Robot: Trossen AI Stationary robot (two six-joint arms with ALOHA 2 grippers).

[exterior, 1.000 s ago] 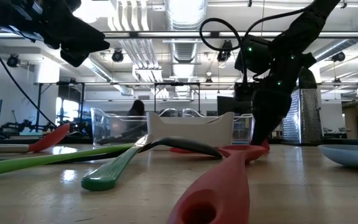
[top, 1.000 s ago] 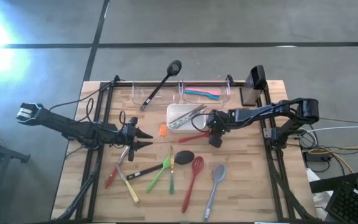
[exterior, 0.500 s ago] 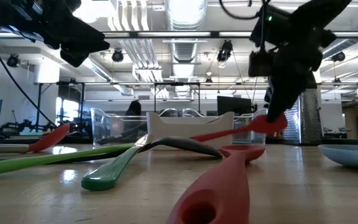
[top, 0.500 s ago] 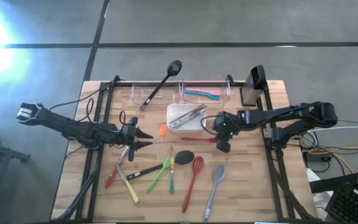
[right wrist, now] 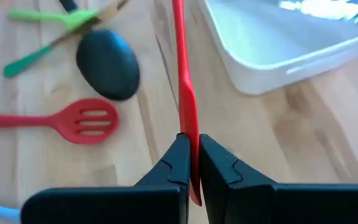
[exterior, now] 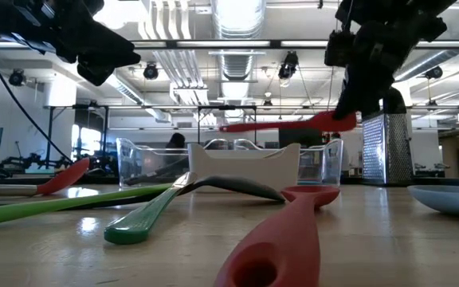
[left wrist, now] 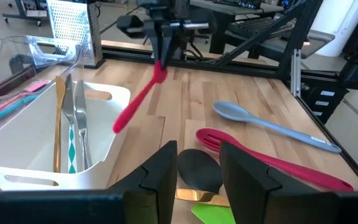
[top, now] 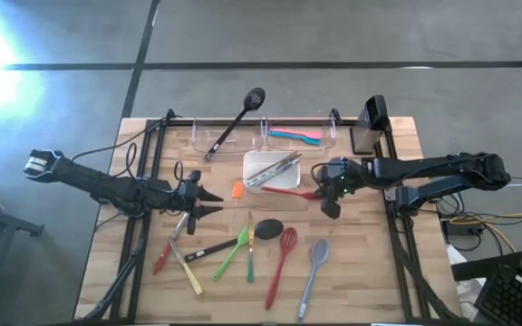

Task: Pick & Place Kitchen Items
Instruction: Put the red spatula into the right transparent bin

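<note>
Since the earlier frames, the red utensil (top: 290,191) has been lifted off the table by the right gripper (top: 330,191); one second ago it was lying on the wood beside the white dish (top: 267,168). It is now held clear of the surface, roughly level, as is shown in the low view (exterior: 281,125), with its free end just beside the dish. The right gripper's fingers (right wrist: 178,163) are seen clamped on the flat red blade (right wrist: 186,93) in the right wrist view. The left gripper (top: 208,201) is held above the left half of the table, unchanged in place, and its fingers (left wrist: 160,176) are parted with nothing between them. On the wood near the table's front, the black spoon (top: 268,227), the red slotted turner (top: 280,255), the grey spoon (top: 313,266) and the green utensils (top: 236,250) are left lying. A black slotted spoon (top: 236,120) is propped in the left clear bin (top: 199,138), and pink and blue utensils (top: 295,135) are lying in the right clear bin (top: 330,138). Metal cutlery (left wrist: 73,118) is resting inside the white dish.
</note>
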